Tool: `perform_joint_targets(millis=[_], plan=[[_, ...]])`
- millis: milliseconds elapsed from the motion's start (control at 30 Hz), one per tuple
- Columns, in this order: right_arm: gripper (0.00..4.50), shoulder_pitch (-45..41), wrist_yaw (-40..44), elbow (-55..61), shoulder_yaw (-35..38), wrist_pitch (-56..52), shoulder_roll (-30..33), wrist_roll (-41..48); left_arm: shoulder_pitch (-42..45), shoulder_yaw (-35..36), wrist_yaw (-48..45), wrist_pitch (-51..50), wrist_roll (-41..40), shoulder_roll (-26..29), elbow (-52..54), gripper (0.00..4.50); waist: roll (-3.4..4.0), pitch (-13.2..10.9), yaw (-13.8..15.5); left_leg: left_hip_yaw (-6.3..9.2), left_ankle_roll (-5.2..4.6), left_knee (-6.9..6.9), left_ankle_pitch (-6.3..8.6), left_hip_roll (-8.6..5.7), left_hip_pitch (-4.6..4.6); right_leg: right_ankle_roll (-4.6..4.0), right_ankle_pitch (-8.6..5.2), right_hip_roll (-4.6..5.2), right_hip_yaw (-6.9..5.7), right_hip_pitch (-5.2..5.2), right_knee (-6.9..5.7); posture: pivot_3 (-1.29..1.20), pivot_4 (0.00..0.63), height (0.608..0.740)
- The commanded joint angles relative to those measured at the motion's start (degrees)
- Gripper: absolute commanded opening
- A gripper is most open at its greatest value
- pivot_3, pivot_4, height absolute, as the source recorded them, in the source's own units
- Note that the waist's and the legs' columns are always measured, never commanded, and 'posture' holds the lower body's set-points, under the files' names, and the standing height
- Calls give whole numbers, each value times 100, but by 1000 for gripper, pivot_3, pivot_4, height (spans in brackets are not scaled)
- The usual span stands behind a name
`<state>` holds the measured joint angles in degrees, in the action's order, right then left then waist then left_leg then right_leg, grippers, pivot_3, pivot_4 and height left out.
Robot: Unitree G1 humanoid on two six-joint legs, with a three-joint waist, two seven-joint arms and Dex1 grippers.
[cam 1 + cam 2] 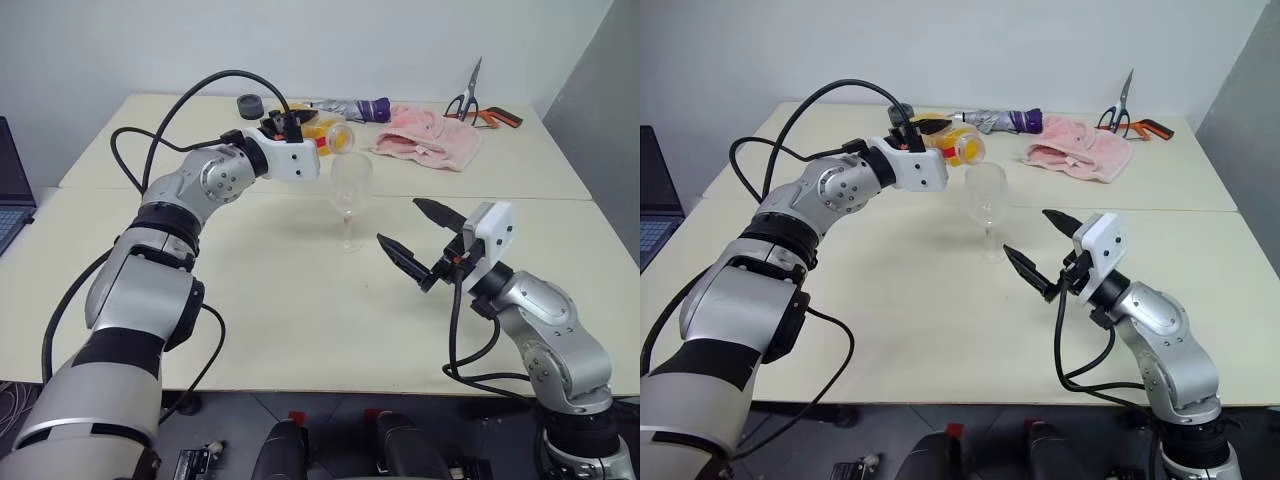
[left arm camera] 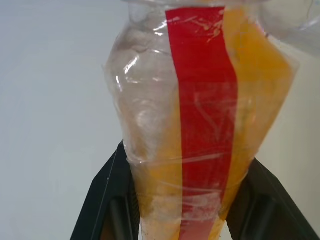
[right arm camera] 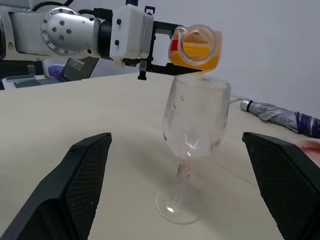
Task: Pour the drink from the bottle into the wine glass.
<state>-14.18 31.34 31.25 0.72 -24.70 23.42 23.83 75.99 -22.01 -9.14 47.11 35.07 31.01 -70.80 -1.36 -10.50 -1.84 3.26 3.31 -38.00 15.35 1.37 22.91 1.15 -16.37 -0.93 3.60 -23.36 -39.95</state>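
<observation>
I have the left gripper [image 1: 322,133] with its jaws clamped on the bottle [image 3: 196,47], tipped on its side just above the rim of the wine glass [image 3: 194,131], which stands on the counter [image 1: 300,320]. The drink [image 2: 250,90] sits inside the bottle. My right gripper [image 1: 420,238] waits near the glass, jaws spread wide and empty.

At the far side of the pale table [image 1: 250,330], a pink cloth [image 1: 430,140] lies crumpled, with scissors [image 1: 468,95] just behind it. A folded umbrella [image 1: 355,107] rests alongside, a dark round lid [image 1: 249,105] farther left. A laptop [image 1: 12,190] sits at the left edge.
</observation>
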Motion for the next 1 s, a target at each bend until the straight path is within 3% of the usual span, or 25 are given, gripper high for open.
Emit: perform_joint_targets(millis=[33, 1000], plan=[[4500, -21, 12, 240, 125, -51, 88, 156, 309, 21, 231, 127, 20, 127, 49, 1713, 0, 0, 0, 0, 0, 0, 0, 0, 0, 0, 0, 0, 0, 0, 0, 0, 150, 740], [4500, 123, 41, 326, 123, -130, 394, 288, 611, -460, 1155, 212, 709, 284, -64, 1713, 0, 0, 0, -2, 0, -1, 0, -1, -1, 0, 0, 1, 1, 0, -2, 0, 150, 740]])
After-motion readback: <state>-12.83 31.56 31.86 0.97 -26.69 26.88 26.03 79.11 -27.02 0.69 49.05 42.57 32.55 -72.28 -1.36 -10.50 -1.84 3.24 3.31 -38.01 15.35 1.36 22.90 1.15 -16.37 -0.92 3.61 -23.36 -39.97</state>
